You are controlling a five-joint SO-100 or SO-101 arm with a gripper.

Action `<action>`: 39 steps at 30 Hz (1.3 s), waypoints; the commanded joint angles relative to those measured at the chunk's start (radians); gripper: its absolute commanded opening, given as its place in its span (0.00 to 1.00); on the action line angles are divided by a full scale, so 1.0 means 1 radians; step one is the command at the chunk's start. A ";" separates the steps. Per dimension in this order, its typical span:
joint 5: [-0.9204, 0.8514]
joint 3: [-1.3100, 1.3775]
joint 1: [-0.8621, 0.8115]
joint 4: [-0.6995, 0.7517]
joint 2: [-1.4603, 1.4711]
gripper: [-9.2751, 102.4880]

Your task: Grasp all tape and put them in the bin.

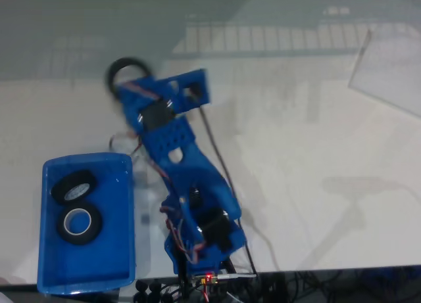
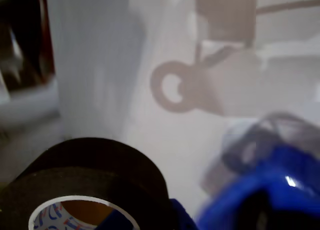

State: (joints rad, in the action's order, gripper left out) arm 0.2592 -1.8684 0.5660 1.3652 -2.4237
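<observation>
In the fixed view my gripper (image 1: pixel 129 91) is stretched toward the far left of the table and is shut on a black tape roll (image 1: pixel 125 71), which looks blurred. The wrist view has that roll (image 2: pixel 95 175) very close at the bottom left, with its whitish core showing and a blue finger (image 2: pixel 116 221) reaching into its centre. Its ring-shaped shadow falls on the table well apart from it. The blue bin (image 1: pixel 49 263) stands at the near left and holds two tape rolls, one tilted (image 1: pixel 74 186) and one lying flat (image 1: pixel 79 223).
The blue arm (image 1: pixel 187 185) runs from its base at the near edge up to the gripper, just right of the bin. A clear sheet (image 1: pixel 388 73) lies at the far right. A blurred blue shape (image 2: pixel 265 190) sits at the bottom right of the wrist view.
</observation>
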 commanded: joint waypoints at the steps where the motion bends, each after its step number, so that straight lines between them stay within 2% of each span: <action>1: -0.057 0.000 0.319 0.066 -0.087 0.08; 4: -0.067 -0.005 0.545 0.124 -0.107 0.08; 8: -0.084 -0.058 0.758 0.143 -0.126 0.08; 14: -0.126 -0.229 0.916 0.123 -0.129 0.08; 23: -0.183 -0.285 0.897 0.081 -0.054 0.09; 25: -0.179 -0.285 0.899 0.080 -0.063 0.17; 28: -0.147 -0.285 0.879 0.080 -0.067 0.32; 30: -0.133 -0.285 0.859 0.077 -0.069 0.37; 35: -0.147 -0.285 0.781 0.052 -0.101 0.38; 39: -0.190 -0.281 0.624 0.021 -0.147 0.37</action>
State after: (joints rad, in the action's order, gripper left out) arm 0.0966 -2.1598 1.2947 1.4128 -2.5357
